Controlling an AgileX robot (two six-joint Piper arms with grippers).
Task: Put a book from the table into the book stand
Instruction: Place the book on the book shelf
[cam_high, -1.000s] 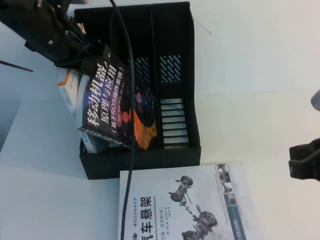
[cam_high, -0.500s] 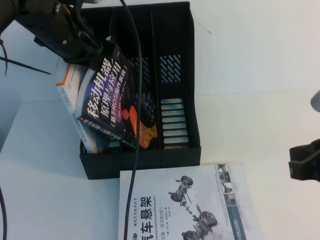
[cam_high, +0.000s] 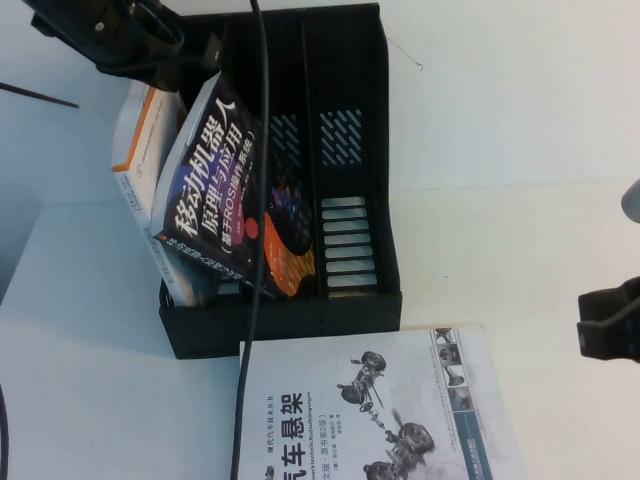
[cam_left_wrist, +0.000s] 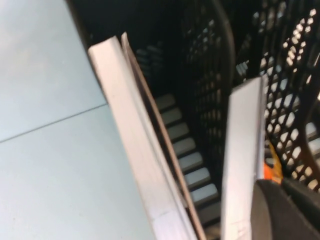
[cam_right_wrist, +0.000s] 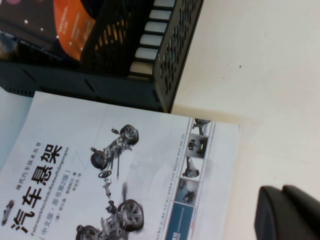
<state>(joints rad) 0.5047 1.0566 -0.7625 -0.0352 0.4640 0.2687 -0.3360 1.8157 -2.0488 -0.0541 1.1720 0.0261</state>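
The dark navy book (cam_high: 235, 200) with the white Chinese title stands tilted in the middle slot of the black book stand (cam_high: 340, 60), leaning left. My left gripper (cam_high: 185, 52) is above the stand's far left corner, just off the book's top corner, shut and holding nothing. In the left wrist view one of its fingers (cam_left_wrist: 285, 210) sits beside a book's white page edge (cam_left_wrist: 242, 150) inside the stand (cam_left_wrist: 210, 75). My right gripper (cam_high: 600, 325) hangs shut and empty over the table (cam_high: 500, 150) at the right edge; it also shows in the right wrist view (cam_right_wrist: 281, 195).
A white-and-orange book (cam_high: 135, 150) leans against the stand's left side. A white book with car suspension pictures (cam_high: 370, 410) lies flat in front of the stand and shows in the right wrist view (cam_right_wrist: 115, 170). A black cable (cam_high: 258, 300) hangs across the stand.
My left gripper has let go of the dark book and moved up and back, away from it. The book now rests in the stand. The right arm has not moved.
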